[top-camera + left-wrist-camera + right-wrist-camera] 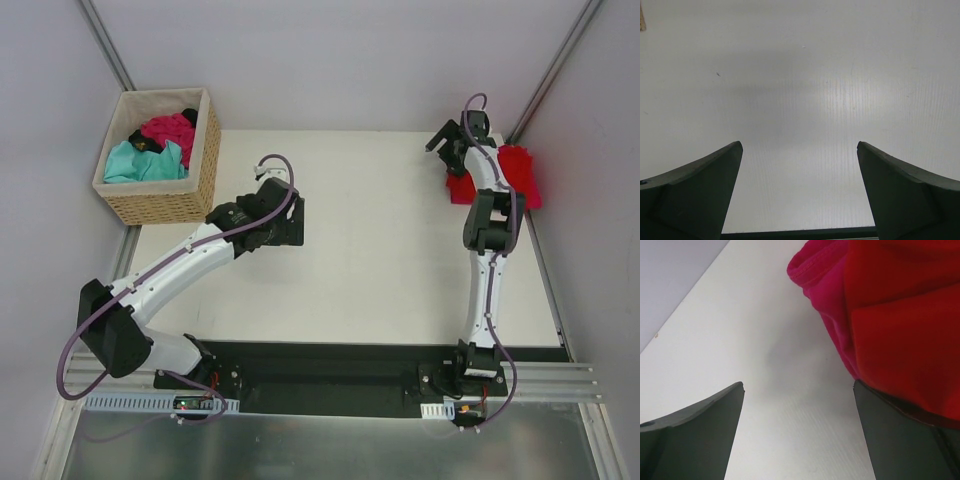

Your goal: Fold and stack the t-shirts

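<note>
While your right gripper (800, 386) stands wide beside the red t-shirt (900, 315) at the surface's (380, 260) far right corner, any sideways move could snag and unfold it; left gripper (800, 145) wide, empty.

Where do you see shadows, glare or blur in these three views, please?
Top external: even light, sharp. Left wrist: a broad soft shadow across the table, a faint sheen right of centre. Right wrist: the red t-shirt looms close and slightly soft, a dim shadow beside it.

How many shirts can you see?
5: a teal shirt, a crimson shirt and a black shirt in the basket, a red shirt and a magenta shirt piled by the right gripper. More may be hidden.
</note>
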You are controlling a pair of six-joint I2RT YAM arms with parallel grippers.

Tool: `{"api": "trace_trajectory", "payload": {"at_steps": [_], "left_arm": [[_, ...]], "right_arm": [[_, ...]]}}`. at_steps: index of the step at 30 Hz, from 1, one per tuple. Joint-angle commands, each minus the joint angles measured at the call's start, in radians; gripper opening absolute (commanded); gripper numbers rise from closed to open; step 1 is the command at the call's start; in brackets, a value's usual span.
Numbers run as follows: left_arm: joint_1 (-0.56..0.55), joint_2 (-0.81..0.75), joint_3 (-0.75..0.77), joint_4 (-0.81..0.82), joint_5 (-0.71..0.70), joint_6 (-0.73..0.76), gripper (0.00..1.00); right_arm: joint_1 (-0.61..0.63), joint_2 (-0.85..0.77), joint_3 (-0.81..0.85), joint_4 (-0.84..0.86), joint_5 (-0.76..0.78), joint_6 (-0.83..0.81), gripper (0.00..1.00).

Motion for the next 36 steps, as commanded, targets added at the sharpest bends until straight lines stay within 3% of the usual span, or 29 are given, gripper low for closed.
{"api": "trace_trajectory", "payload": {"at_steps": [1, 4, 10, 17, 22, 26, 36], "left_arm": [[-0.001, -0.006, 0.037, -0.009, -0.019, 0.003, 0.99], [-0.001, -0.038, 0.013, -0.007, -0.006, -0.021, 0.99], [-0.001, -0.105, -0.029, -0.007, 0.018, -0.061, 0.99], [-0.006, -0.194, -0.056, -0.007, 0.035, -0.067, 0.99], [-0.006, -0.219, -0.058, -0.007, 0.058, -0.066, 0.99], [-0.004, -0.237, -0.059, -0.007, 0.081, -0.064, 0.99], [-0.004, -0.279, -0.107, -0.007, 0.090, -0.041, 0.99]], "right_arm": [[0.017, -0.146, -0.110, 0.106, -0.060, -0.037, 0.96], [0.051, -0.286, -0.180, 0.094, -0.051, -0.106, 0.96], [0.154, -0.594, -0.308, -0.113, 0.006, -0.243, 0.96], [0.186, -0.942, -0.736, -0.219, 0.260, -0.259, 0.96], [0.180, -1.003, -0.900, -0.268, 0.481, -0.186, 0.96], [0.117, -1.007, -1.018, -0.228, 0.468, -0.155, 0.96], [0.020, -0.782, -0.965, -0.256, 0.552, -0.114, 0.96]]}}
